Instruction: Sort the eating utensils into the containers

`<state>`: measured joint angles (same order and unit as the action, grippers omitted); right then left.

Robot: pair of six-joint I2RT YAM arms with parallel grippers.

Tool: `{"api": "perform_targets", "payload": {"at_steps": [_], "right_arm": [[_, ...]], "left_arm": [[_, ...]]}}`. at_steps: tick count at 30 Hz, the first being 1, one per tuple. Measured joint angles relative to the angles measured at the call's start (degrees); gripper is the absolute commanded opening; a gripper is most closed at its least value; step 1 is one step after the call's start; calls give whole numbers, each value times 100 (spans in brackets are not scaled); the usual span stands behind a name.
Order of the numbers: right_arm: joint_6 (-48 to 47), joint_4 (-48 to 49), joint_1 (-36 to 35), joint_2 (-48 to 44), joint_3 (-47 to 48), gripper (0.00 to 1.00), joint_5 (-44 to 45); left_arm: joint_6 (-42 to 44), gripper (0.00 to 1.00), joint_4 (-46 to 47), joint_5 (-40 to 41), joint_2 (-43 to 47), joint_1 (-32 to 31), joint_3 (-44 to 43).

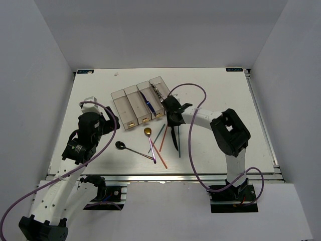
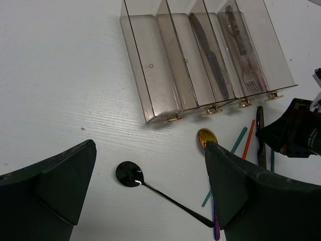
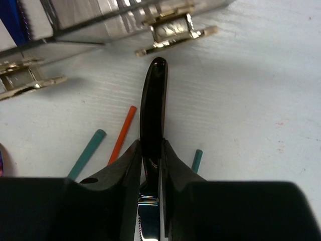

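The right end effector [image 3: 150, 145] is clamped on a black knife [image 3: 153, 95], gripping it partway along. The dark handle points toward the bins [image 1: 120, 108], and its tip lies just short of the yellowish tag on the end of one of them. The blade end runs under the fingers [image 3: 173, 168] and is cut off at the bottom edge of the right wrist view, where only a rainbow sheen and some serrations show. Whether the knife rests on the white worktop [image 1: 220, 100] or is lifted just off it cannot be told.

The left end effector [image 2: 149, 144] hangs with its fingers spread wide and nothing between them. Below it, a dark spoon [image 2: 129, 174] lies on the worktop, the end of its handle just beside the right-hand finger. A gold spoon [image 2: 206, 136] shows its bowl and the purple end of its handle beside that same finger.

Beside the held knife lie a teal chopstick [image 3: 86, 153] and an orange chopstick [image 3: 123, 133], both with their lower ends hidden by the right end effector. On the knife's other side, only the tip of a second teal chopstick [image 3: 196, 159] can be seen.

In the row of four bins, a blue knife [image 1: 148, 103] sits in the third from the left. The fourth holds forks [image 2: 241, 45], their number unclear through the tinted plastic. The other two look bare.
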<state>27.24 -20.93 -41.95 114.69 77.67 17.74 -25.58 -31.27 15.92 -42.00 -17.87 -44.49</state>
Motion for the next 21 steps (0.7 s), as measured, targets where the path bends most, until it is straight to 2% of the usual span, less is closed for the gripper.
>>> {"api": "perform_targets", "payload": {"at_steps": [5,8,13,17,21], "right_arm": [[109,201,26,-411,-553,0,-94],[186,7,37,-769,-828,0,-181],[210,-46,50,-1554,-907,0,-428],[35,142,59,-1757,-437,0,-763],[-407,621,90,-1213,496,0,-1134]], "left_arm": [[-2,98,-2,20,17,-20,0],[-7,98,-4,22,17,-35,0],[-17,98,-2,39,17,-55,0],[-17,98,-2,55,22,-68,0],[-17,98,-2,59,22,-72,0]]}}
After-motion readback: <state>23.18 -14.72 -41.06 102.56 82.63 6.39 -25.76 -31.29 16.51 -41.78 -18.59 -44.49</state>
